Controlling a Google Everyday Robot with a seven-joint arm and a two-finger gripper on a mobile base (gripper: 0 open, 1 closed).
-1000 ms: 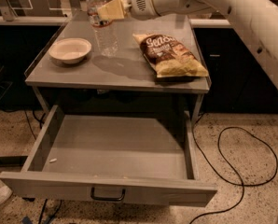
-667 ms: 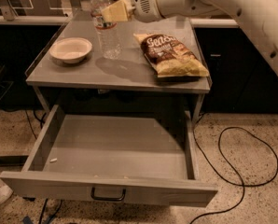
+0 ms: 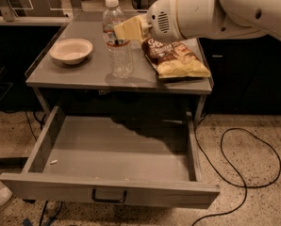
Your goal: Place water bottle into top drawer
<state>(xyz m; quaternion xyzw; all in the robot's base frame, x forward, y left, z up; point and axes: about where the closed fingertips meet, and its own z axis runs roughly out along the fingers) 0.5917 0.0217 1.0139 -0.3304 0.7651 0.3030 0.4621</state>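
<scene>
Water bottle (image 3: 119, 53), gripped by fingers (image 3: 128, 29) over tabletop (image 3: 79, 74), has moved frontward.

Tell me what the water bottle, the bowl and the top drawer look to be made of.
The water bottle: clear thin plastic, see-through with glints, white cap. The bowl: matte off-white, perhaps paper pulp or ceramic. The top drawer: flat matte grey panels, likely painted metal or laminate, dark bar handle. The gripper is at the bottle's upper part.

One high front camera overlooks table (image 3: 84, 75), hand (image 3: 122, 30) top-centre.
</scene>
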